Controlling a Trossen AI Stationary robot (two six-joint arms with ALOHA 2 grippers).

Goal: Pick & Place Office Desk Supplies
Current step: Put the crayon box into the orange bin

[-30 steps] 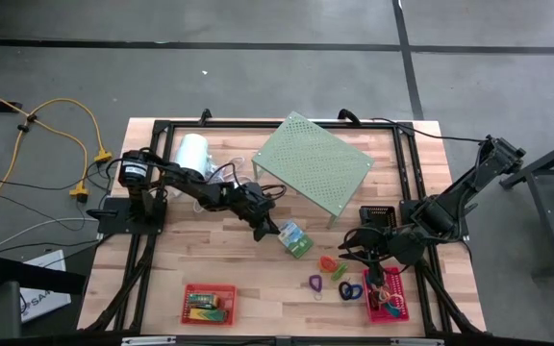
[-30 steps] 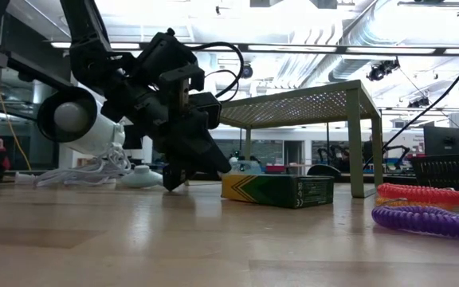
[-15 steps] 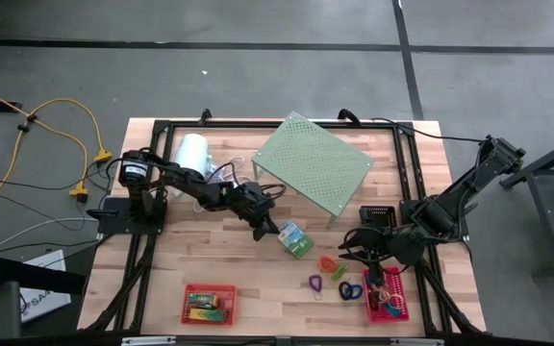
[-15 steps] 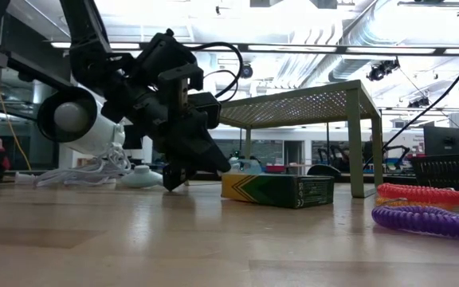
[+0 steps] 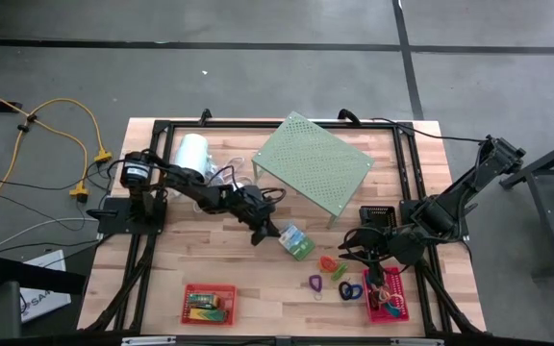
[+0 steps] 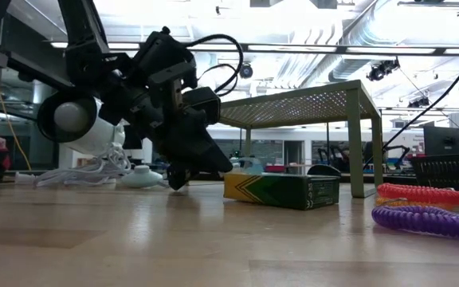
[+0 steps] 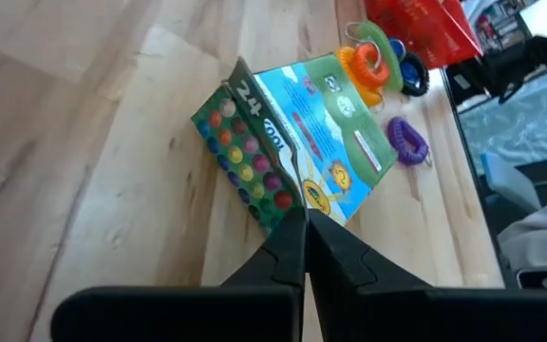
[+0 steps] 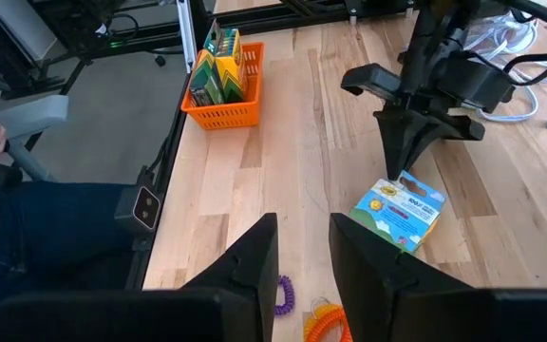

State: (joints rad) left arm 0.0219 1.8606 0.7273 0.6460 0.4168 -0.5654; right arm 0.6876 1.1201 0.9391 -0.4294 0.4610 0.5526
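Observation:
A green-white box (image 5: 296, 240) lies flat on the wooden table near its middle. My left gripper (image 5: 261, 234) is shut, and its tips stand at the box's corner nearest the table's left edge. My right gripper (image 8: 302, 252) hangs open above the table to the right (image 5: 359, 242), with nothing between its fingers. Coloured coil loops lie near it: orange (image 5: 327, 261), green (image 5: 339, 273), purple (image 5: 315, 283), blue (image 5: 350, 289). A red basket (image 5: 209, 303) at the near edge holds another green box. A pink basket (image 5: 386, 296) stands at the near right, and a black basket (image 5: 378, 213) stands farther back. My left gripper's shut fingertips (image 7: 304, 223) stand against the box's near corner (image 7: 291, 204). They slant down at it from the table's left. They touch the corner, but I cannot tell whether any of the box's edge is held between the fingers. The box rests flat on the table.
A pale green perforated shelf (image 5: 313, 163) stands on legs behind the box. A white cylinder (image 5: 192, 154) with a cord lies at the far left. A black metal frame (image 5: 407, 163) rims the table. A seated person (image 8: 46, 237) is beside the table's near edge.
My left gripper has rolled a little about its own axis while staying at the box's corner. The box has slid slightly toward the table's right edge.

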